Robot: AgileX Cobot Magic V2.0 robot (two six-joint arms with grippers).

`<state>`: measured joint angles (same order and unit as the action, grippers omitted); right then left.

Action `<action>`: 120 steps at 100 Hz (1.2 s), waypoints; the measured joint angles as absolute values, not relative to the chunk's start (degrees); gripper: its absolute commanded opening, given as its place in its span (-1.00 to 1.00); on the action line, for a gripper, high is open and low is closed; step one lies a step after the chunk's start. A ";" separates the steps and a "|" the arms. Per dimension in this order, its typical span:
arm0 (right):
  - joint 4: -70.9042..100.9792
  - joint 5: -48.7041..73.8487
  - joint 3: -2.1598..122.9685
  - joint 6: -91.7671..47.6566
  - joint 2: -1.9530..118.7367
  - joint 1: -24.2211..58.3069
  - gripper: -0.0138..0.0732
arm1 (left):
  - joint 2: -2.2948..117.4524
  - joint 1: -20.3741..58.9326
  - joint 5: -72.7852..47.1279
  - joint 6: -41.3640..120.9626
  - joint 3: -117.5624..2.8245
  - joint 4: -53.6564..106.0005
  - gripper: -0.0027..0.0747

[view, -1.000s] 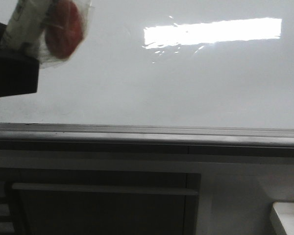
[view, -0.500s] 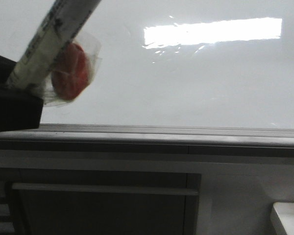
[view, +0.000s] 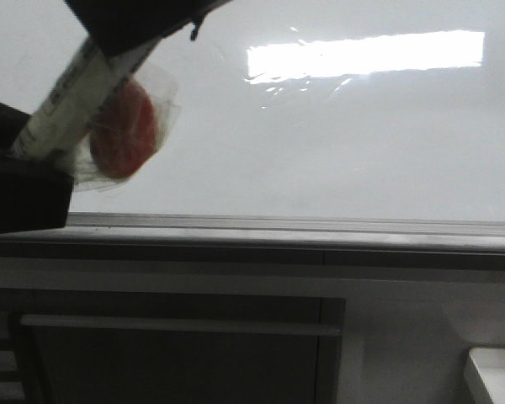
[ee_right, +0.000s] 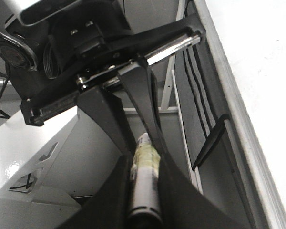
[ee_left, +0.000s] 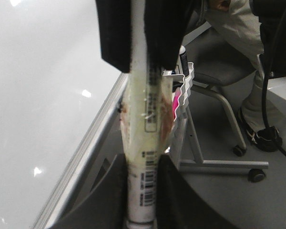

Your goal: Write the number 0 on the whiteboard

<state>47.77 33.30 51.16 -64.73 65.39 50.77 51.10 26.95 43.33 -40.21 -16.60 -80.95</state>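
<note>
Both end effectors, left (ee_left: 142, 191) and right (ee_right: 143, 186), clamp one cylindrical labelled marker (ee_left: 144, 143) beside the glossy whiteboard (view: 337, 143).

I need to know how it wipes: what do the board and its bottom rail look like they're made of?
The whiteboard looks like glossy coated white panel; it mirrors a bright ceiling light. The rail looks like brushed grey metal, probably aluminium, with a dull sheen.
</note>
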 measured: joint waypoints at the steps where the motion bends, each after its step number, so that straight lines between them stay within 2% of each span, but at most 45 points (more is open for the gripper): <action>1: 47.77 33.30 51.16 -64.73 65.39 50.77 -0.85 | 51.10 26.95 43.33 -40.21 -16.60 -80.95 -0.95; 11: 47.69 33.30 51.16 -64.87 65.39 50.77 -0.85 | 51.10 26.95 43.33 -40.24 -16.60 -80.85 -0.65; 23: 47.69 33.91 51.47 -64.87 65.39 50.77 -0.85 | 51.10 26.95 43.33 -39.63 -16.90 -80.85 0.07; 28: 47.69 34.35 51.44 -64.75 65.39 50.77 -0.85 | 50.98 26.95 43.33 -39.60 -17.08 -80.85 0.26; 31: 47.79 34.60 51.44 -64.45 65.39 50.77 -0.85 | 50.71 26.95 43.20 -39.74 -17.17 -80.85 0.32; 44: 47.79 34.25 51.44 -63.05 65.39 50.77 -0.85 | 47.06 26.95 41.93 -41.30 -17.42 -80.35 0.24; 61: 47.89 30.70 51.44 -60.93 65.39 50.77 -0.85 | 36.14 26.95 38.58 -41.67 -17.44 -79.34 0.14; 86: 48.33 22.75 50.14 -57.93 65.39 50.77 -0.84 | 20.41 26.95 21.49 -41.67 -17.59 -68.72 0.01; 101: 50.19 15.60 48.19 -56.68 65.39 50.97 -0.84 | 16.56 26.95 9.86 -41.79 -17.59 -64.59 0.01; 120: 51.88 5.47 44.39 -56.30 65.39 54.14 -0.84 | 16.21 26.95 7.01 -41.79 -17.59 -62.38 0.01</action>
